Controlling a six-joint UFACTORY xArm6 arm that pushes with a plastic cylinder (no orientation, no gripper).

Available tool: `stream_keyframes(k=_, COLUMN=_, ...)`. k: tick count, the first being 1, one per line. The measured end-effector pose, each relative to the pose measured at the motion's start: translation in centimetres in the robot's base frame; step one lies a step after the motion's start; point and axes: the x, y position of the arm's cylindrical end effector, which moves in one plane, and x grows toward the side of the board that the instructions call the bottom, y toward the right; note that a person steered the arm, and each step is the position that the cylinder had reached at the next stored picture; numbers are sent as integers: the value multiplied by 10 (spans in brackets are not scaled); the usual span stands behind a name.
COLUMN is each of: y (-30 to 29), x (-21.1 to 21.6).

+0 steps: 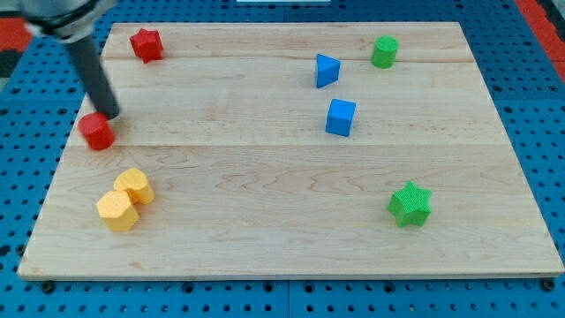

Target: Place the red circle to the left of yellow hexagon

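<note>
The red circle (97, 132) lies near the board's left edge. My tip (110, 114) touches its upper right side; the dark rod slants up to the view's top left. The yellow hexagon (134, 185) lies below the red circle, a little to its right. A second yellow block (117, 211) touches the hexagon at its upper right.
A red star (146, 44) lies at the top left. A blue triangle (327, 70) and a blue cube (340, 117) lie right of centre. A green cylinder (384, 52) lies at the top right, a green star (410, 204) at the lower right. The wooden board (265, 238) rests on a blue pegboard.
</note>
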Motion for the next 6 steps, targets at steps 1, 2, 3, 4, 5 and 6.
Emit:
stream_keyframes(k=1, y=-11, x=19)
stream_keyframes(k=2, y=-15, x=32)
stream_keyframes(k=3, y=-22, x=66)
stream_keyframes(k=4, y=-22, x=93)
stream_keyframes(k=5, y=-7, x=109)
stream_keyframes(k=6, y=-5, x=139)
